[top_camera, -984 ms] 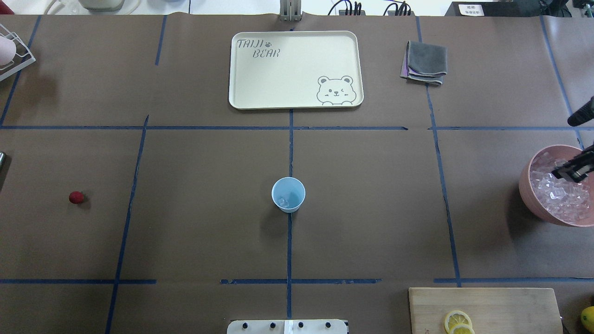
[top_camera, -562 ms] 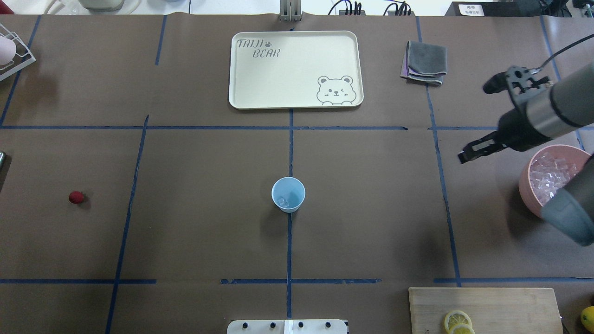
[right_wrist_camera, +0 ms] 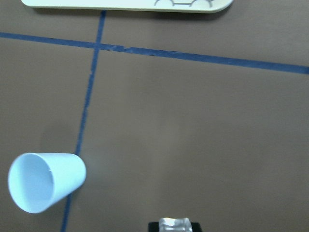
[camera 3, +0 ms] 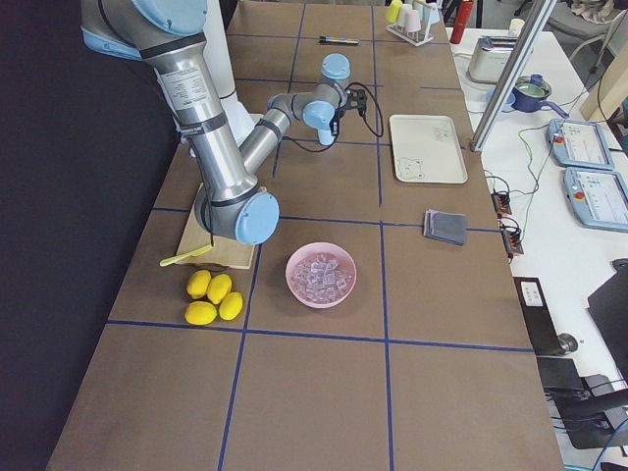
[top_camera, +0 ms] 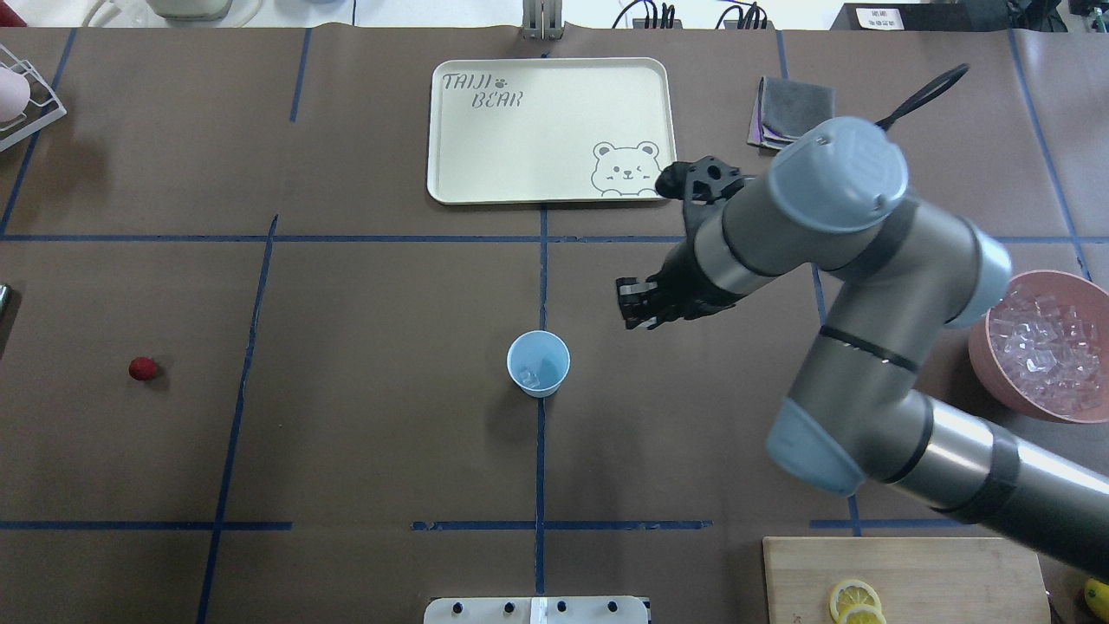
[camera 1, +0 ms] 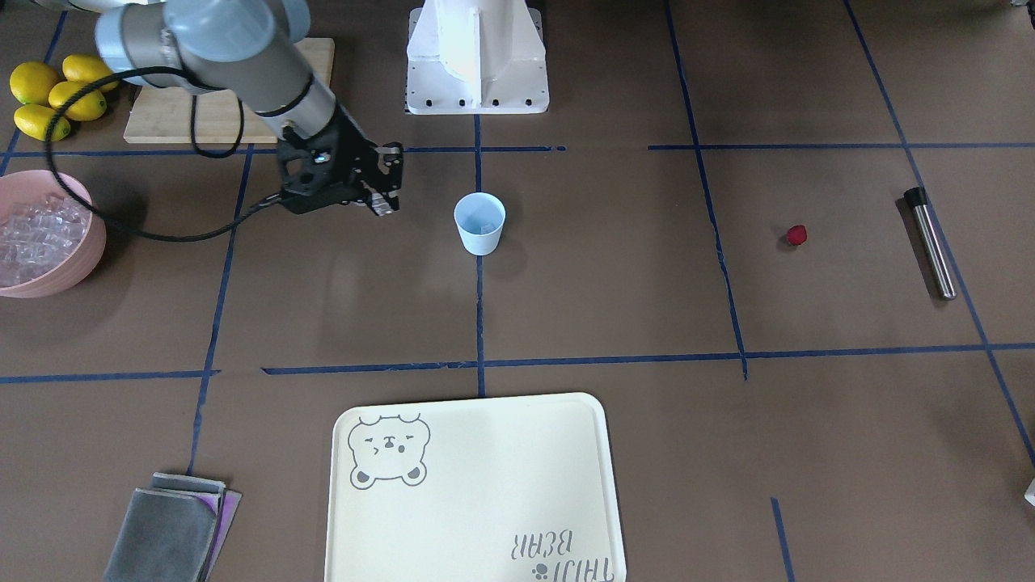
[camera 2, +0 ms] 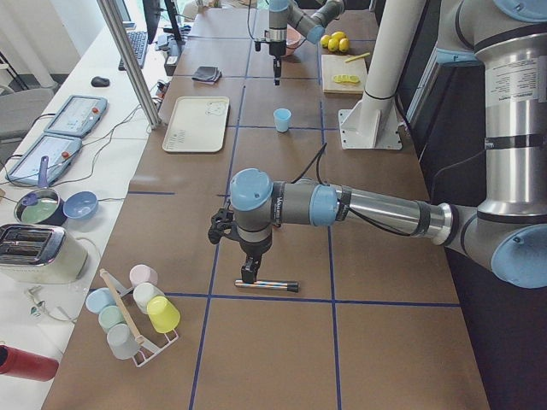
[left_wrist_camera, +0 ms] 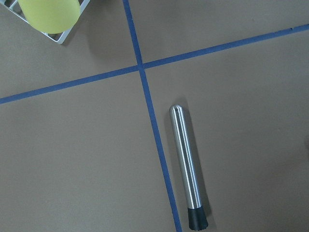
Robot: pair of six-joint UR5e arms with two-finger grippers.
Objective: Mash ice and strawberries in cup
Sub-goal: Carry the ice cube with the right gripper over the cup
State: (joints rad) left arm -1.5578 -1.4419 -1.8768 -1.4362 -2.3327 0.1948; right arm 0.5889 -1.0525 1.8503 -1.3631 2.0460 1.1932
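Note:
The light blue cup (top_camera: 538,364) stands upright at the table's middle with an ice cube (top_camera: 528,376) inside; it also shows in the front view (camera 1: 479,224) and the right wrist view (right_wrist_camera: 46,182). My right gripper (top_camera: 637,305) hovers right of the cup, shut on a clear ice cube (right_wrist_camera: 175,224). The red strawberry (top_camera: 142,369) lies far left on the table. My left gripper (camera 2: 248,275) hangs over a steel muddler (left_wrist_camera: 187,169); I cannot tell if it is open or shut.
A pink bowl (top_camera: 979,355) of ice cubes (top_camera: 1040,347) sits at the right edge. A cream tray (top_camera: 551,130) and a grey cloth (top_camera: 784,113) lie at the back. A cutting board (top_camera: 901,572) with lemon slices is front right. Lemons (camera 1: 52,93) lie near it.
My right arm has swung left from the pink bowl to a spot just right of the cup. The cup and strawberry have not moved.

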